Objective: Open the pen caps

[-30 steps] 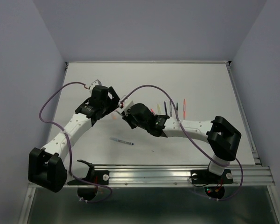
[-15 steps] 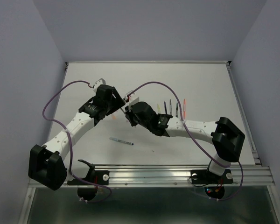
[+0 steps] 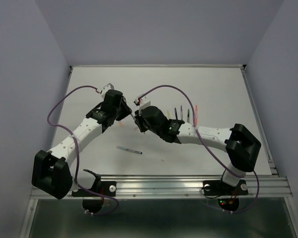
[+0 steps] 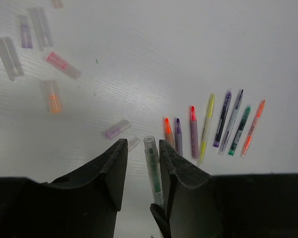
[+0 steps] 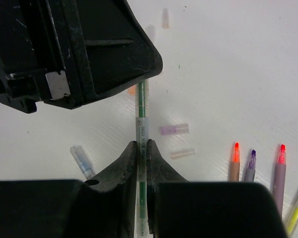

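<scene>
My right gripper (image 5: 141, 147) is shut on the barrel of a green highlighter pen (image 5: 141, 124) and holds it above the table. The pen's clear cap (image 4: 150, 148) sticks out between the fingers of my left gripper (image 4: 141, 145). The cap rests against the right-hand finger, and a gap remains on the other side, so those jaws are open. From above, the left gripper (image 3: 129, 114) and right gripper (image 3: 138, 119) meet nose to nose at mid table, hiding the pen.
Several uncapped pens (image 4: 206, 126) lie in a row to the right (image 3: 183, 114). Loose caps are scattered on the table: pink (image 4: 63, 65), orange (image 4: 51, 96), purple (image 5: 175, 129), clear (image 5: 182, 153). A pale grey-blue pen (image 3: 129, 149) lies nearer the front rail.
The left gripper has moved right onto the pen's capped end, and its jaws have narrowed from wide open. The right gripper has kept its grip on the pen.
</scene>
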{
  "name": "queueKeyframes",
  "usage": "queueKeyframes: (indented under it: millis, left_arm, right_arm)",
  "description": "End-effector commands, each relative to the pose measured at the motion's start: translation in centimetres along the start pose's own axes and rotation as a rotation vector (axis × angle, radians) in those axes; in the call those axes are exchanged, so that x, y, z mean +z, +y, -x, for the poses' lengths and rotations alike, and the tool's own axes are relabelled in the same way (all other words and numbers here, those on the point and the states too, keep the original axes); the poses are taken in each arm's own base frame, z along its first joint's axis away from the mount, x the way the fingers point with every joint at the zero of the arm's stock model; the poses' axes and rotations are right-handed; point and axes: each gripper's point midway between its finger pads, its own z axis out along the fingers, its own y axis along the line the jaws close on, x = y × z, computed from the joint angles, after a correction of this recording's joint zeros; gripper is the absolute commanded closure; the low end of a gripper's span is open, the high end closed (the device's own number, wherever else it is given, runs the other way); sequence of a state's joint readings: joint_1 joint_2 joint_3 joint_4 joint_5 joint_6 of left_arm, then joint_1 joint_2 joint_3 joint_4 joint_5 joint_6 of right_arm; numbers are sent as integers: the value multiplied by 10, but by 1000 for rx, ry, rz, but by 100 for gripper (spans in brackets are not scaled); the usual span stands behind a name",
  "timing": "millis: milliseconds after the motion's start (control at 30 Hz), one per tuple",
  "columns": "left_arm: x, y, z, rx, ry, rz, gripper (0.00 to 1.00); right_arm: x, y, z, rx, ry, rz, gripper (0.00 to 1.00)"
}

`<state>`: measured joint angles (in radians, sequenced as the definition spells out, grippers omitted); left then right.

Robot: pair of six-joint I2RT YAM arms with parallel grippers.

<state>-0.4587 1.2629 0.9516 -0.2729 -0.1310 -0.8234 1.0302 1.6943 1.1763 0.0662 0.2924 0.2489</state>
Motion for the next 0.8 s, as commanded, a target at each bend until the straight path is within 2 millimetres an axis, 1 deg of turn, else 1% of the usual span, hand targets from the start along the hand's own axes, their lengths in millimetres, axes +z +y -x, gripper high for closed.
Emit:
queueKeyframes:
  millis: [0, 33, 67, 133, 167, 200, 300, 333, 367, 400, 467, 500, 533, 600, 633, 667, 700, 767]
  left_arm:
    - [-2, -19, 10, 1, -25, -53, 58]
    - [-2, -20, 10, 2, -24, -57, 58]
    - [-2, -20, 10, 1, -22, -57, 58]
    - [0, -20, 9, 1, -19, -58, 59]
    - [0, -20, 8, 4, -15, -59, 61]
    - [0, -21, 8, 4, -14, -60, 66]
    - [0, -22, 8, 2, -16, -66, 75]
    - [-1, -23, 9, 3, -17, -69, 82]
    - [-1, -23, 8, 3, -17, -71, 87]
    - [-1, -24, 8, 3, -16, -74, 99]
    - [-2, -23, 8, 5, -16, -74, 100]
    - [-2, -24, 9, 5, -19, -78, 100]
    - [-2, -22, 7, 9, -17, -76, 100]
    - [-4, -24, 9, 7, -29, -87, 100]
    - [-3, -21, 7, 6, -26, -84, 100]
    - [-4, -23, 9, 2, -36, -93, 100]
    - [-6, -23, 9, 0, -39, -98, 100]
    - [-8, -24, 10, 1, -44, -106, 100]
  right_arm:
    - [-1, 5, 36, 46, -82, 7, 99]
    - [-1, 6, 37, 44, -83, 10, 99]
    - [1, 2, 39, 45, -85, 5, 99]
    - [1, 4, 40, 45, -86, 15, 99]
    - [1, 6, 41, 46, -86, 22, 99]
    - [2, 6, 40, 45, -83, 24, 99]
    - [3, 7, 39, 43, -80, 26, 99]
    - [4, 7, 37, 42, -75, 28, 99]
    - [4, 7, 37, 43, -75, 28, 99]
    - [5, 8, 37, 43, -74, 34, 98]
    - [6, 9, 36, 42, -70, 35, 96]
    - [8, 4, 37, 46, -73, 24, 92]
    - [8, 4, 38, 45, -74, 22, 87]
    - [10, 3, 38, 40, -75, 16, 70]
    - [10, 2, 38, 37, -75, 9, 65]
    - [10, 2, 38, 33, -76, 11, 60]
    - [12, 2, 38, 29, -75, 8, 54]
    - [12, 2, 39, 22, -78, 8, 50]
